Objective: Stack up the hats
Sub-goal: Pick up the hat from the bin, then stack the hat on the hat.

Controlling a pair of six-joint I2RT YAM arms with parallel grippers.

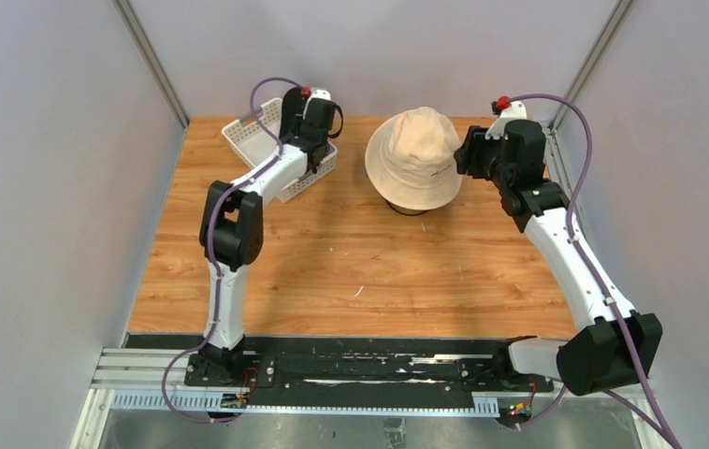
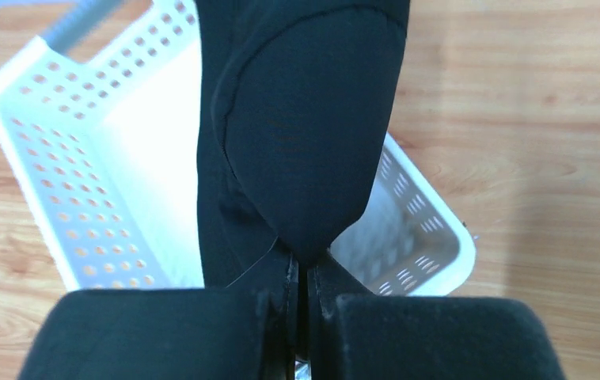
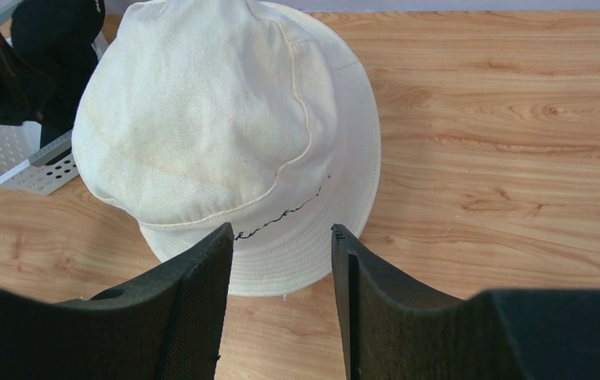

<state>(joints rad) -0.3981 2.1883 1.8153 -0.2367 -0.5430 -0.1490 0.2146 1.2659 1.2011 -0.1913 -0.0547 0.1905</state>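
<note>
A beige hat (image 1: 415,157) sits crown up at the back middle of the table, with a dark edge showing under its near brim. In the right wrist view the beige hat (image 3: 225,119) fills the upper left. My right gripper (image 3: 281,237) stands open in the air well above the brim, with nothing between its fingers. My left gripper (image 2: 301,273) is shut on a fold of a black hat (image 2: 305,119), which hangs over the white basket (image 2: 67,158). In the top view the left gripper (image 1: 306,150) is over the basket (image 1: 248,136) at the back left.
The white lattice basket (image 3: 12,158) stands tilted near the table's back left corner, close to the left wall. Bare wooden table (image 1: 351,271) lies between the hat and the arm bases. Grey walls close in on both sides.
</note>
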